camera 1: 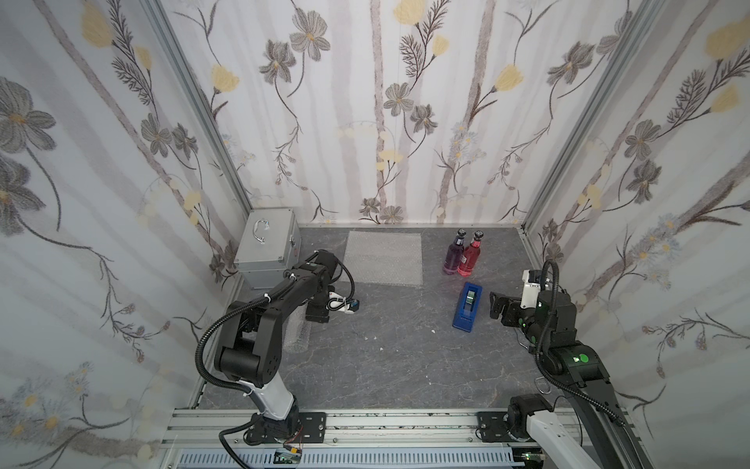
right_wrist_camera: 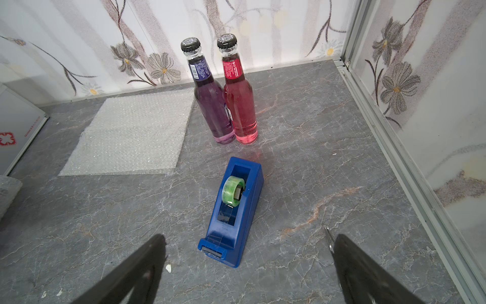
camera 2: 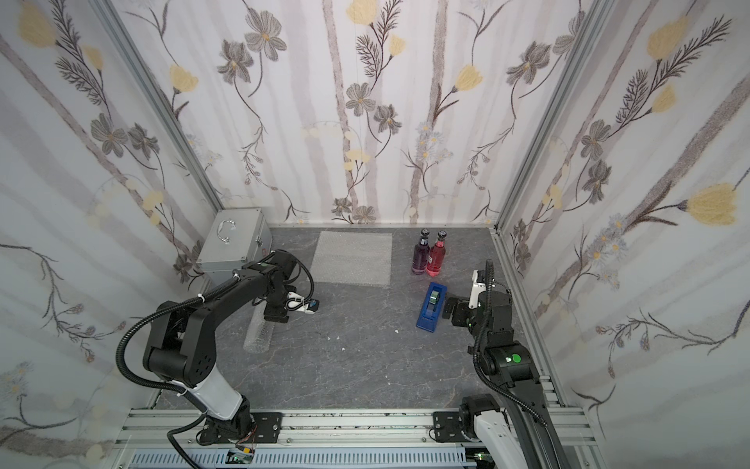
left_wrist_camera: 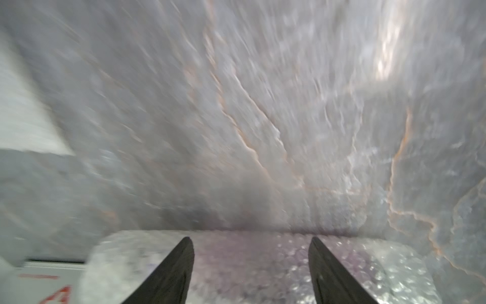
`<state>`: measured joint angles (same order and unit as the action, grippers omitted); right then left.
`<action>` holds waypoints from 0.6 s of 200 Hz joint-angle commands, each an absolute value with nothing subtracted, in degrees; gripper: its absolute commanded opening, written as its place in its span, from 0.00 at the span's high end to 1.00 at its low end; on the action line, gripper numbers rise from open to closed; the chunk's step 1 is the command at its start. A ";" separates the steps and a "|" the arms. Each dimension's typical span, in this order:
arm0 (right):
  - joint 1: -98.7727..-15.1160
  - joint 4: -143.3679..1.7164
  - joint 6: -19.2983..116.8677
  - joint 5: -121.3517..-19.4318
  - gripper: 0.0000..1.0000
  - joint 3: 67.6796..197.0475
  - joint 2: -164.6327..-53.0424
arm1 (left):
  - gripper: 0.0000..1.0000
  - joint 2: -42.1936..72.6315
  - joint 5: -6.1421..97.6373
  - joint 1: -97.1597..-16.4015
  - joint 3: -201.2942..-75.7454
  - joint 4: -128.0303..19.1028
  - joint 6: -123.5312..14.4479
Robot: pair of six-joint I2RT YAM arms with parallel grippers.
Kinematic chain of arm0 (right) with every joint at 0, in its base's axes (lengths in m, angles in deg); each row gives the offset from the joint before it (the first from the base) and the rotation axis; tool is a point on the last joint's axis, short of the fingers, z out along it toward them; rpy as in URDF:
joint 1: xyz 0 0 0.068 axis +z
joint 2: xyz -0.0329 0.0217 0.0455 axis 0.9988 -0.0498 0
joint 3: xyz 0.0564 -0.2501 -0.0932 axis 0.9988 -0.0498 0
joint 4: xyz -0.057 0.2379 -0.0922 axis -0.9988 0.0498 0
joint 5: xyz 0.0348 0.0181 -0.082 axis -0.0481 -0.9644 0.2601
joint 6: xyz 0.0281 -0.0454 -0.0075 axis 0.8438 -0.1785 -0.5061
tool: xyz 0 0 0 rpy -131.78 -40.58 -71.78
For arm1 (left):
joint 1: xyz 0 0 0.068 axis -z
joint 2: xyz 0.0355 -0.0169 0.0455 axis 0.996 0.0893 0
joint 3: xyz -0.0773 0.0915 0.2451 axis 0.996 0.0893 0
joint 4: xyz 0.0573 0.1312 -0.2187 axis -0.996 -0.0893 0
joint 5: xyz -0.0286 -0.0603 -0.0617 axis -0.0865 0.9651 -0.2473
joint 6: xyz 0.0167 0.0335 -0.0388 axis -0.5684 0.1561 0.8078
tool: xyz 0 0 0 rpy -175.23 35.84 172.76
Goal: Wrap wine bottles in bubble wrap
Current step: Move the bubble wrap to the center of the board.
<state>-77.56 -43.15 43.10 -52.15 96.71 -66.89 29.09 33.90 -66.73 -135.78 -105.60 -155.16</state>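
Two wine bottles stand side by side at the back right, one purple (camera 1: 453,253) (right_wrist_camera: 213,105) and one red-pink (camera 1: 468,256) (right_wrist_camera: 240,105). A flat bubble wrap sheet (camera 1: 383,258) (right_wrist_camera: 131,131) lies left of them. A rolled bubble wrap bundle (camera 2: 259,333) (left_wrist_camera: 249,263) lies at the left, and a purplish tint shows through it. My left gripper (camera 1: 316,314) (left_wrist_camera: 251,238) hovers right over this roll, its jaws apart along the roll's length; the wrist view is blurred. My right gripper (camera 1: 493,304) (right_wrist_camera: 249,238) is open and empty, near the tape dispenser.
A blue tape dispenser (camera 1: 466,306) (right_wrist_camera: 234,210) with a green roll sits between the bottles and my right gripper. A silver metal case (camera 1: 266,247) stands in the back left corner. Patterned walls close three sides, and an aluminium rail (camera 1: 385,422) runs along the front.
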 commanded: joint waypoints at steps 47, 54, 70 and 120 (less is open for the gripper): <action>-77.83 -45.88 42.39 -52.33 0.00 96.74 -66.81 | 0.40 46.20 46.58 -59.39 -159.67 -103.37 -143.04; -77.83 -45.88 42.39 -52.32 0.00 96.74 -66.81 | 0.41 48.46 46.31 -58.99 -161.87 -103.25 -143.13; -77.83 -45.88 42.38 -52.23 0.00 96.74 -66.82 | 0.43 52.88 45.88 -58.52 -166.15 -102.89 -143.28; -77.83 -45.88 42.46 -52.07 0.00 96.65 -66.46 | 0.46 60.67 43.45 -58.44 -172.36 -102.85 -146.62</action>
<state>-77.82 -43.20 43.10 -52.15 96.71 -66.41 58.61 44.02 -58.47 -170.78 -102.26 -144.40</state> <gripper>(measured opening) 0.996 0.551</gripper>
